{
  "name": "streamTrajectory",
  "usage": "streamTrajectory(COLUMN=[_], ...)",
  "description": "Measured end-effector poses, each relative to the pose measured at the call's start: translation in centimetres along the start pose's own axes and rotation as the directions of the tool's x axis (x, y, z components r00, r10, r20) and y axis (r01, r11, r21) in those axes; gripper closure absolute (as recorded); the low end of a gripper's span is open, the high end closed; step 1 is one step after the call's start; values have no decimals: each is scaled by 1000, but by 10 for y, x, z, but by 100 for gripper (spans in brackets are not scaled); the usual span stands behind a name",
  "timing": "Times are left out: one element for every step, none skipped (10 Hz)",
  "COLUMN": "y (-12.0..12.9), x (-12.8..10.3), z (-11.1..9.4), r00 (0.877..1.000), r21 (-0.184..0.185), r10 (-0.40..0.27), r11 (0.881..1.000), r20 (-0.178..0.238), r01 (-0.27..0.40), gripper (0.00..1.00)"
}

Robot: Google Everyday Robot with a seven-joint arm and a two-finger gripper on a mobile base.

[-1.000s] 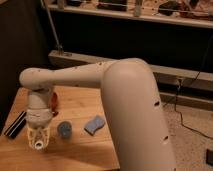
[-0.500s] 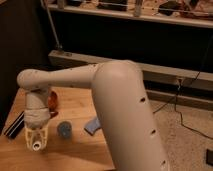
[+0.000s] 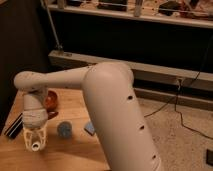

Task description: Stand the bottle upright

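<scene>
Gripper (image 3: 35, 136) over the front-left part of the surface (image 3: 75, 154), hanging from the wrist at the end of the big white arm (image 3: 112, 110).

Bottle (image 3: 36, 146): pale, whitish, half see-through. It sits in the jaws, which seem to be closed narrowly around it, though pale plastic against pale gripper is hard to separate. A round end of it faces outward and down toward the camera, so it reads as tilted, not upright. Whether it touches the wood or hangs above it cannot be told.

Progress, as judged: the pickup looks done, the standing is not. Left to do: turn the bottle vertical, set its base on bare wood, let go, and see that it stays up.

Close by: blue cup (image 3: 64, 130) just to the side of the gripper, blue pad (image 3: 90, 127) beyond it, partly behind the arm. An orange-red object (image 3: 50, 100) sits farther back. Dark flat items (image 3: 14, 126) lie at the surface's left edge.

The bottle looks light and slim, so it is likely to tip easily.
</scene>
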Motion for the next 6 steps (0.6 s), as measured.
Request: streamTrajectory(y=[-2,-3,-2,0,5,18], x=[0,0,-1,-3,-6,-12], z=[0,2,4,4,4,1], r00=[1000,1000,1000,1000,1000,998], r21=[4,5,-2,-16,-41,-92], r10=[2,4,5,-1,-13,-47], r11=[1000,1000,1000,1000,999,994], r20=[-5,-11,-13,-8,5,41], r01=[-2,-4,-5,1,13,51], gripper=[92,92,92,92,92,92])
